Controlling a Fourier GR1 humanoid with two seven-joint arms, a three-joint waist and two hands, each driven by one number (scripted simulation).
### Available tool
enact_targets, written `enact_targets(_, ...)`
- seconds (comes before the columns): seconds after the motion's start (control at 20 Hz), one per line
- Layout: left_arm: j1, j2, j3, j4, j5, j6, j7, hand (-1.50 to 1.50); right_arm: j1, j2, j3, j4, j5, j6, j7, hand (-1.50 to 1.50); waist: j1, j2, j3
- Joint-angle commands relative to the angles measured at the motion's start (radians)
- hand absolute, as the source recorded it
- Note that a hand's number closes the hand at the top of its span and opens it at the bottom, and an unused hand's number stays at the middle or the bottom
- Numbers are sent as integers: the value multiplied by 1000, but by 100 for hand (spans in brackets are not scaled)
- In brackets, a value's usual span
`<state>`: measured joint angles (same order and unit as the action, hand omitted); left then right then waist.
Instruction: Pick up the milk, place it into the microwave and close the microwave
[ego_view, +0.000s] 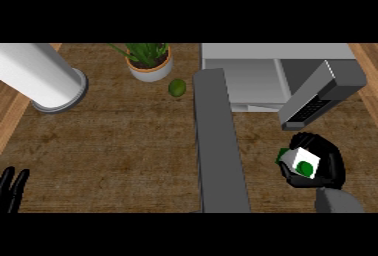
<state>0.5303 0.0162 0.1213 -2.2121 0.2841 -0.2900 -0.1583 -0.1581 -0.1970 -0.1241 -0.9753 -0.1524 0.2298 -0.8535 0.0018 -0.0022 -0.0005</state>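
Note:
The milk (303, 162) is a small white carton with green marks, held in my right hand (325, 167) at the lower right, fingers curled round it. It sits in front of the microwave (284, 70), which stands at the back right with its grey cavity showing. The microwave door (218, 145) is swung wide open and stretches toward me down the middle of the view. The dark control panel (314, 107) lies just above the milk. My left hand (13, 190) rests at the lower left edge, fingers up and straight.
A white cylinder (40, 75) stands at the back left. A potted plant (150, 62) in a white pot stands at the back centre, with a green avocado (177, 87) beside it. The brown counter (111, 150) spreads left of the door.

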Motion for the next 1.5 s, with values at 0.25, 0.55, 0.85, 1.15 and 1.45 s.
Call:
enact_targets(0.25,-76,20,56,50,38,-2,29,-150,-22,65,82,-305,63,-169,266,150,-2,1,0)
enact_targets(0.55,51,23,116,45,85,-104,-46,-150,-138,82,87,-223,155,-269,328,150,13,2,0)
enact_targets(0.85,21,0,87,6,47,-58,18,-150,-373,92,52,17,196,-325,372,150,18,5,1)
enact_targets(1.15,-114,29,113,105,48,-53,25,-150,-590,55,-21,327,186,-286,248,150,23,11,1)
enact_targets(1.45,-33,27,118,40,79,-107,12,-150,-752,29,-79,578,210,-353,162,150,55,19,2)
